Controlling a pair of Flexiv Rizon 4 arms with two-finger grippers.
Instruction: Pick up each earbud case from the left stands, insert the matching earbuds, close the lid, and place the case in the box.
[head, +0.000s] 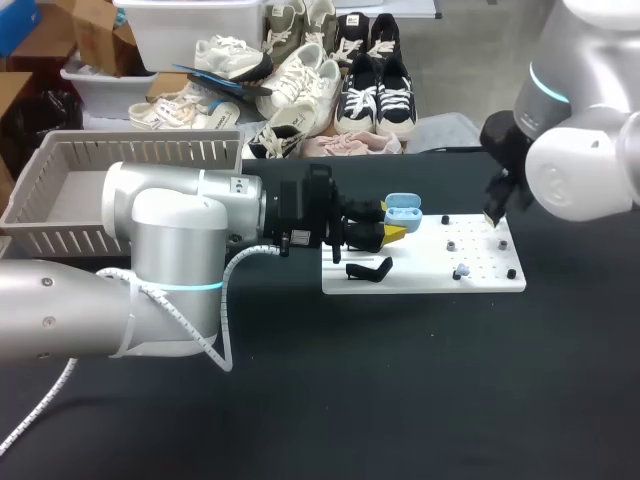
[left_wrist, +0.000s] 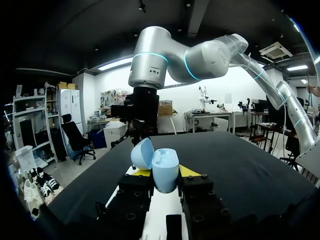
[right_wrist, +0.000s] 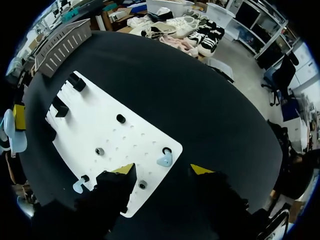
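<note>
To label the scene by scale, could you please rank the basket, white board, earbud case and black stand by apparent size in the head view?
1. basket, though partly hidden
2. white board
3. earbud case and black stand: too alike to rank

A black table (head: 420, 380) spreads wide, its matte top evenly lit

The pale blue earbud case (head: 401, 212) stood with its lid swung open, clamped between the yellow tips of the left gripper (left_wrist: 165, 171), at eleven o'clock from the middle of the white board (head: 490, 282). A black stand (head: 368, 270) lay at eight o'clock. One pale blue earbud (right_wrist: 163, 159) sat near a board corner, and a second earbud (right_wrist: 78, 185) sat along its edge. The grey slatted box (head: 60, 190) stood at nine o'clock, well apart.
</note>
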